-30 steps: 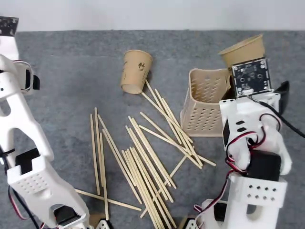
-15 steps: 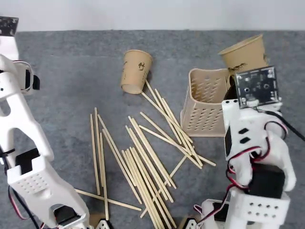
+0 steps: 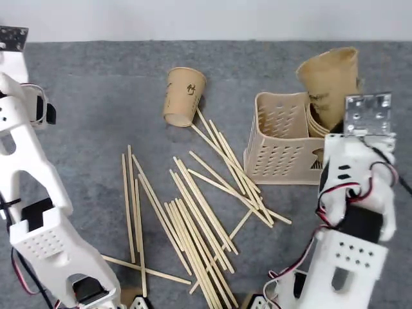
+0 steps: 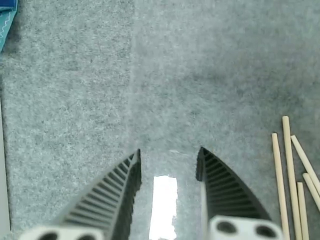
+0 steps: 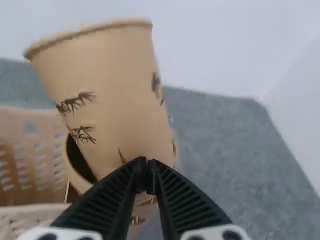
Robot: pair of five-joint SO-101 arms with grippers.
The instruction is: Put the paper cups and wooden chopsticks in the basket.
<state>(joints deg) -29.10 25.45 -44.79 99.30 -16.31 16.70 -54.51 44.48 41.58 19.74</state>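
My right gripper (image 5: pixel 146 161) is shut empty at the lower end of a paper cup (image 5: pixel 107 100) with bamboo print. This cup (image 3: pixel 329 80) stands tilted, rim up, over the right side of the beige basket (image 3: pixel 277 145). Its base sits in another cup (image 3: pixel 315 125) inside the basket. A third paper cup (image 3: pixel 183 96) lies on its side on the grey mat, left of the basket. Several wooden chopsticks (image 3: pixel 193 212) lie scattered from that cup toward the front. My left gripper (image 4: pixel 167 152) is open over bare mat, with chopstick ends (image 4: pixel 287 170) to one side.
The right arm's body (image 3: pixel 354 206) stands just in front of and to the right of the basket. The left arm (image 3: pixel 32 193) runs along the left edge. A pale wall (image 3: pixel 193 19) bounds the far side of the grey mat (image 3: pixel 96 96).
The right arm has swung to the right. The tilted cup has hardly moved. The left arm has not moved.
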